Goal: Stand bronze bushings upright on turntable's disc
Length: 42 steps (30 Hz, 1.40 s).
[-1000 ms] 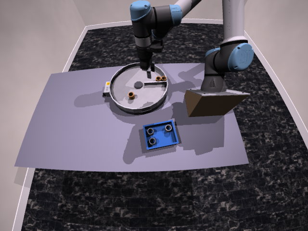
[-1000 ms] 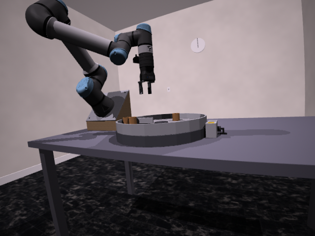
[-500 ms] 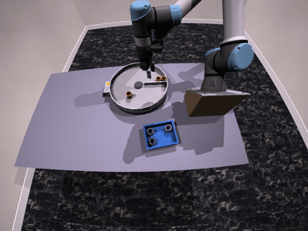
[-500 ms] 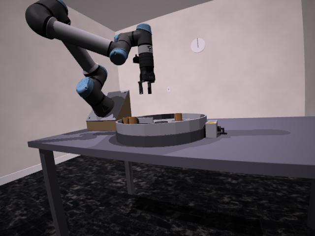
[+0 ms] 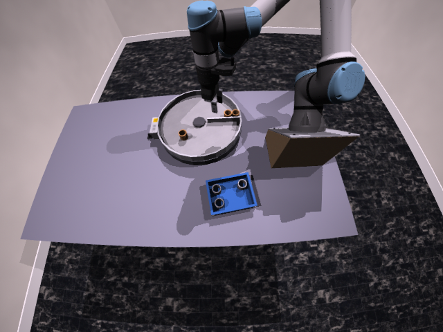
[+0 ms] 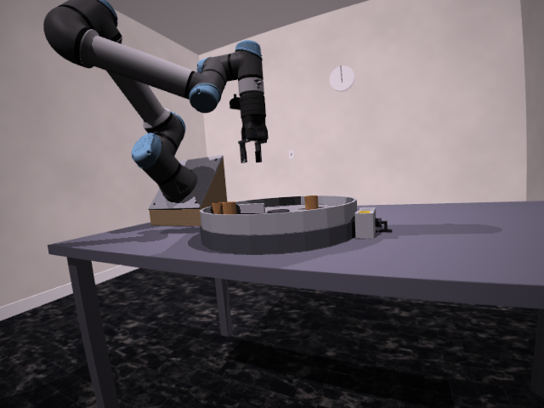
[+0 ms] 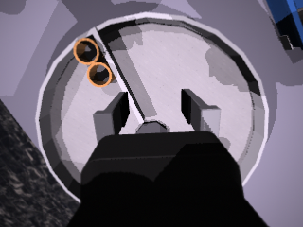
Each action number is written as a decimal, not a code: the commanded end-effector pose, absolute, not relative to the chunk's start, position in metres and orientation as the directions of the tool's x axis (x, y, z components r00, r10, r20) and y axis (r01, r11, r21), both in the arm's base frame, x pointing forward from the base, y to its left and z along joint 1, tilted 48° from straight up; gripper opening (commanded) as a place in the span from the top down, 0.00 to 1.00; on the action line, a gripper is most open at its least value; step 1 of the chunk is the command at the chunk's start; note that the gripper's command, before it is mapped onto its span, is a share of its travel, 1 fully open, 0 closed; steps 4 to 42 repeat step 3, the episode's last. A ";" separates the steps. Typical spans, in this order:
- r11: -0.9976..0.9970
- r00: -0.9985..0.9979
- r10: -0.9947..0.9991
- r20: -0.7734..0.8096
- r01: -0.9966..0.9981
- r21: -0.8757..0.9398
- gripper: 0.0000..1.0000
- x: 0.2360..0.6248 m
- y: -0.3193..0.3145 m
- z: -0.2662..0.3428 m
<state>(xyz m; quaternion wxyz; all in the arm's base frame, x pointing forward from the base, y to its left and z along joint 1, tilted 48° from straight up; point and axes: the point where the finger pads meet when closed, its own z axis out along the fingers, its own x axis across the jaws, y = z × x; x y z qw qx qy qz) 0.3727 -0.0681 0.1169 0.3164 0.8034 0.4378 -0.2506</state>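
Three bronze bushings stand upright on the turntable's disc [image 5: 211,137] [image 7: 189,61] [image 6: 280,206]. Two of them [image 5: 228,113] [image 5: 235,112] [image 7: 86,50] [image 7: 99,75] [image 6: 216,207] [image 6: 229,206] sit side by side against the fixed bar [image 5: 223,120] [image 7: 137,90] near the rim. The third [image 5: 183,134] [image 6: 311,201] stands alone on the far side of the dark hub [image 5: 199,122]. My gripper [image 5: 215,102] [image 6: 250,156] [image 7: 154,101] is open and empty, hanging well above the disc near its back edge. The blue crate [image 5: 246,200] [image 7: 289,19] holds three steel bushings [image 5: 216,188] [image 5: 242,183] [image 5: 219,203].
A small control box [image 5: 154,125] [image 6: 365,221] is fixed to the turntable's rim. The arm's wedge-shaped base [image 5: 304,148] [image 6: 193,193] stands on the table beside the turntable. The raised rim [image 5: 200,157] rings the disc.
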 end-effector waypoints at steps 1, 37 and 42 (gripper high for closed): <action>-0.416 0.493 0.546 -0.677 0.861 0.293 0.00 0.374 -0.067 0.118; -0.416 0.493 0.546 -0.677 0.861 0.293 0.00 0.374 -0.067 0.118; -0.416 0.493 0.546 -0.677 0.861 0.293 0.00 0.374 -0.067 0.118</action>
